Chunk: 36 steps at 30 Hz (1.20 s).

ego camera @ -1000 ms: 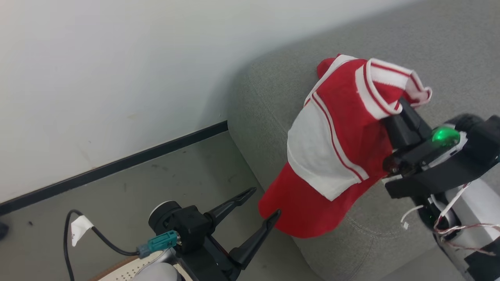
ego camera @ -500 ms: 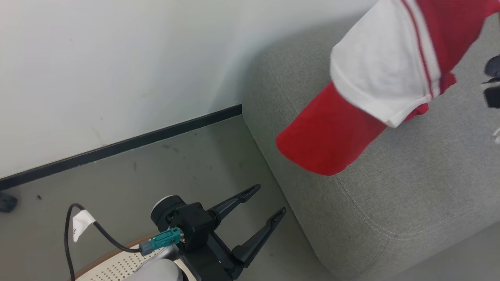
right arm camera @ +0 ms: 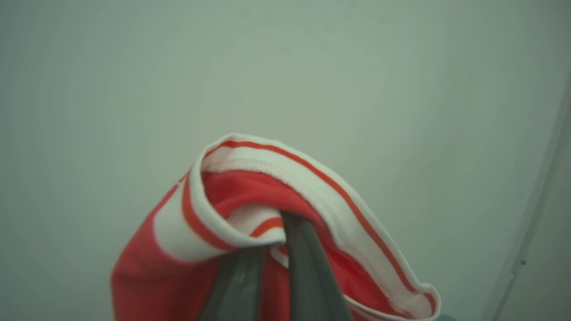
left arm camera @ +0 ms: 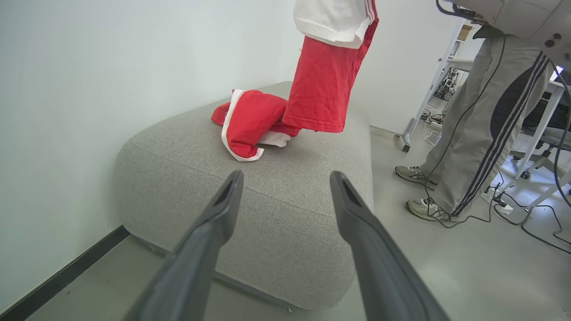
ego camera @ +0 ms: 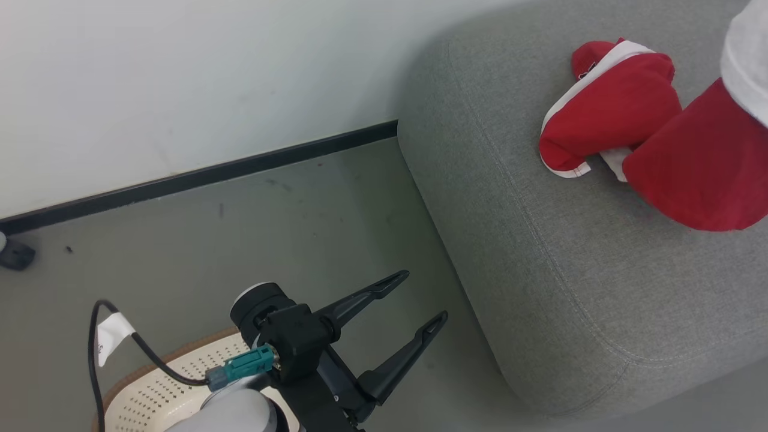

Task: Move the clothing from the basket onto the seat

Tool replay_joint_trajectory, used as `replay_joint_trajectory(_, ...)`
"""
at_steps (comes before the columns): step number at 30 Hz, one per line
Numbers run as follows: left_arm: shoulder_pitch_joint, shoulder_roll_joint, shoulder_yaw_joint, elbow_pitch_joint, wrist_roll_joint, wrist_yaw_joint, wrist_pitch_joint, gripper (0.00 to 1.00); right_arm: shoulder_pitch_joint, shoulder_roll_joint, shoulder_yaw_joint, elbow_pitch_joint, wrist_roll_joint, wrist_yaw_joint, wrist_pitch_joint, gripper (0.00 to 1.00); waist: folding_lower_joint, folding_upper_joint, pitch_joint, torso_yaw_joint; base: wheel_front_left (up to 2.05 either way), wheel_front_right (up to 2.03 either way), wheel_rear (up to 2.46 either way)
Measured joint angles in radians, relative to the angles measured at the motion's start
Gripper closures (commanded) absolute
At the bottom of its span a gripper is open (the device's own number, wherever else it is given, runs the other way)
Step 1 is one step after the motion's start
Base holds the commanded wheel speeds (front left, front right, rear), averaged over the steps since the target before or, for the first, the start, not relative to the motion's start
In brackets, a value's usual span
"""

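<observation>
**Head view.** The camera has swung since a second ago, so part of the shift belongs to the view itself. Even so, the red shirt (ego camera: 702, 174) has changed place over the sofa (ego camera: 570, 270). It hung off the near corner then. It now hangs over the top, just beside a second red garment (ego camera: 606, 108) that lies bunched toward the edge nearest the wall (ego camera: 180, 90). Judgement: the carry is nearly complete, with lowering and release still to do. My left jaws stand wide and empty over the floor (ego camera: 270, 228), just beside the basket (ego camera: 138, 402). The basket is cream perforated plastic with a brown rim, and its contents are hidden.

**Left wrist view.** The sofa is grey woven upholstery with rounded corners and a stitched seam. The shirt drapes straight down; it is soft red knit with a white panel. I cannot tell whether its hem touches the top. A person's legs (left arm camera: 482, 133) stand on the floor to the right of the sofa.

**Right wrist view.** My right jaws are closed narrow on the shirt's white ribbed band, which carries a red stripe. The fabric folds over the tips.
</observation>
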Motion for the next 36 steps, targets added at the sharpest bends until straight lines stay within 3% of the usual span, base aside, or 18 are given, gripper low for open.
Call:
replay_joint_trajectory(7,-0.025,0.007,0.002,-0.030,0.017,0.000,0.018,0.00,-0.033,-0.040,-0.060,0.121,-0.018,-0.107,0.018,1.00,0.0000,0.0000,0.063,0.021,0.00,0.00,0.00)
replay_joint_trajectory(11,-0.038,0.015,0.005,-0.047,0.017,0.000,0.030,0.00,-0.064,-0.064,-0.089,0.172,-0.019,-0.148,0.027,1.00,0.0001,0.0000,0.102,0.037,0.00,0.00,0.00)
replay_joint_trajectory(16,-0.042,0.041,0.014,-0.069,0.018,0.000,0.043,0.00,-0.107,-0.074,-0.091,0.205,-0.046,-0.162,0.054,1.00,-0.0001,0.0000,0.157,0.059,0.00,0.00,0.00)
replay_joint_trajectory(22,-0.078,0.048,0.021,-0.076,0.020,-0.001,0.052,0.00,-0.111,-0.040,-0.048,0.263,-0.096,-0.180,0.116,1.00,0.0000,0.0000,0.226,0.087,0.00,0.00,0.00)
replay_joint_trajectory(29,-0.081,0.066,0.035,-0.063,0.020,-0.009,0.049,0.00,-0.079,0.103,0.000,0.306,-0.106,-0.188,0.221,1.00,0.0000,0.0001,0.284,0.123,0.00,0.00,0.00)
replay_joint_trajectory(31,-0.081,0.069,0.045,-0.057,0.020,-0.009,0.041,0.00,-0.049,0.153,0.006,0.332,-0.093,-0.188,0.273,0.90,0.0001,0.0000,0.290,0.130,0.00,0.00,0.00)
replay_joint_trajectory(34,-0.081,0.069,0.049,-0.049,0.020,-0.009,0.033,0.00,-0.012,0.186,0.012,0.348,-0.093,-0.189,0.335,0.87,0.0000,0.0000,0.291,0.132,0.00,0.00,0.00)
replay_joint_trajectory(36,-0.081,0.068,0.048,-0.046,0.020,-0.009,0.032,0.00,-0.011,0.195,0.004,0.360,-0.097,-0.189,0.362,0.73,-0.0001,0.0000,0.288,0.130,0.00,0.00,0.00)
